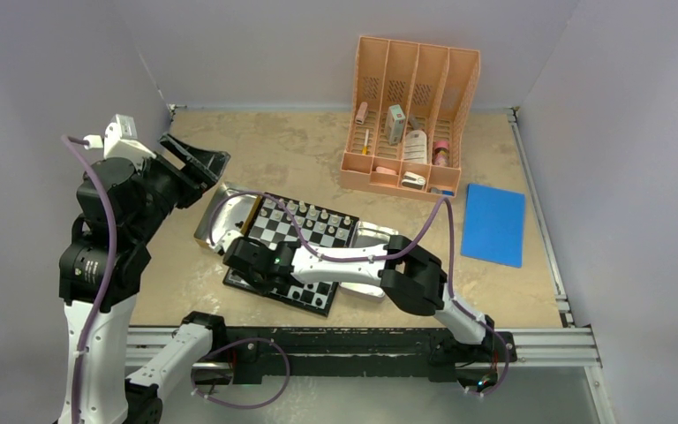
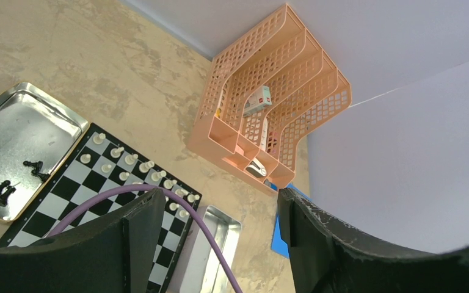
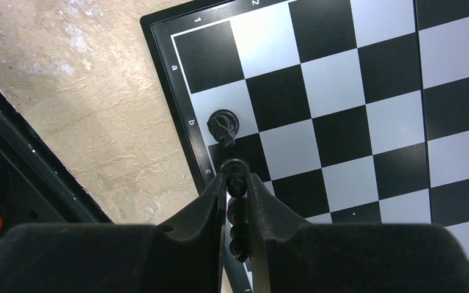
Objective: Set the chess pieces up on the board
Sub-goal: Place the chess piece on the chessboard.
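1. Right gripper point(image 3: 237, 178): narrow around a black piece point(image 3: 237, 173) on the board point(image 3: 354, 91) edge row; can't tell if it grips. Open gently and lift straight, because the placed piece point(image 3: 223, 127) sits at 11 o'clock.
2. Left gripper point(image 2: 220, 194): wide, empty.
3. Tray point(image 2: 18, 128), at the board's 10 o'clock: loose black pieces point(image 2: 3, 190).
4. Organizer point(image 1: 410, 115), at 1 o'clock: small items.

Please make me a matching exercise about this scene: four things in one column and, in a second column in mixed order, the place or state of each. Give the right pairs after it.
Things
1. silvery-white chess pieces
2. loose black chess pieces
3. flat blue rectangular sheet
4. left pincer

Places or states
A. open, in the air, holding nothing
B. inside the plain silver metal tray
C. standing on the far rows of the black-and-silver chessboard
D. lying on the sandy table, to the right of the board

Pairs: 1-C, 2-B, 3-D, 4-A
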Available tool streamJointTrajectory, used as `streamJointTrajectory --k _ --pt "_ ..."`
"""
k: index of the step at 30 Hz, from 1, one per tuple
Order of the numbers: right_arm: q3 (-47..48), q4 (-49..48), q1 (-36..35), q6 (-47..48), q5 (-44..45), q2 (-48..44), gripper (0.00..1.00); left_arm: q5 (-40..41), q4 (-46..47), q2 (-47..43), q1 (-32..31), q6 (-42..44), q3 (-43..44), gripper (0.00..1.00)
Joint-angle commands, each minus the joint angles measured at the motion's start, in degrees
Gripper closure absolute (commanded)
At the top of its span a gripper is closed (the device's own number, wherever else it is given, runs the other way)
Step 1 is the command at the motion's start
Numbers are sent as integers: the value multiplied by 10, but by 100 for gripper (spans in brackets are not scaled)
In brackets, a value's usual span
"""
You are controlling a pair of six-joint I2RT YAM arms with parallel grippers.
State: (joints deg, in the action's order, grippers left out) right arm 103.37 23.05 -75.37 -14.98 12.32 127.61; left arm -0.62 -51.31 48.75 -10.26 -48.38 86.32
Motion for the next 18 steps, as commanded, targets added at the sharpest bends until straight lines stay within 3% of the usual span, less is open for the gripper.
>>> streamJointTrajectory --k 1,8,18 --pt "23 13 -1 6 15 -3 79 5 31 3 -1 13 -5 33" --pt "27 10 -1 6 8 -6 78 3 34 2 -1 11 -11 33" --pt "56 -5 1 15 -3 -36 70 -5 34 3 -1 24 -21 33"
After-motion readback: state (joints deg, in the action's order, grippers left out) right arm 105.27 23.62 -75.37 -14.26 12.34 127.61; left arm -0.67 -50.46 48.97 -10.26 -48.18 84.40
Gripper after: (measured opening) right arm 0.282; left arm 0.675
